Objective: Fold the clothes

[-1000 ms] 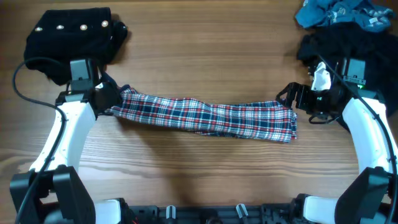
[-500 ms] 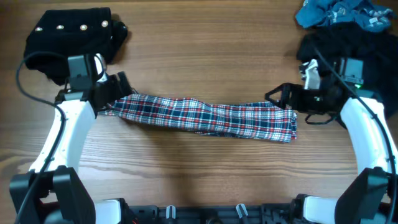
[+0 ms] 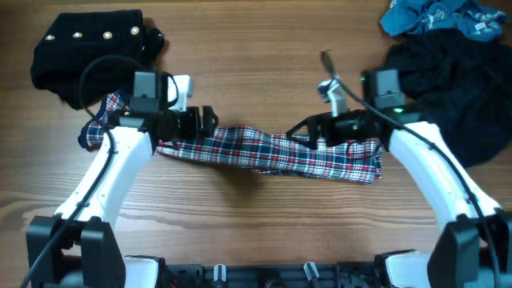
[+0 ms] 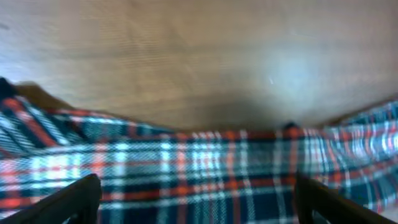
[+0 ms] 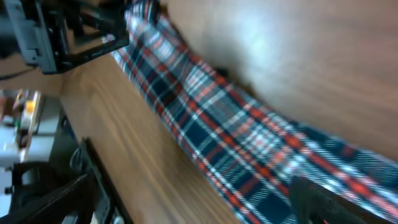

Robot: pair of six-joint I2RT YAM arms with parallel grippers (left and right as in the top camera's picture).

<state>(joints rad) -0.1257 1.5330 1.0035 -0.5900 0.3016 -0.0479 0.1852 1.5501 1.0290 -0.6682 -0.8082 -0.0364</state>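
Directly beneath left end effector (image 3: 206, 124) and right end effector (image 3: 300, 132) lies plaid garment (image 3: 272, 152).

Blue garment (image 3: 438, 16) cropped at top, plaid cloth (image 4: 186, 168) blurred

place: robot lab | signs: bare wood-grain bench (image 3: 264, 216), white left arm (image 3: 118, 166) and right arm (image 3: 434, 164) mounted at near edge
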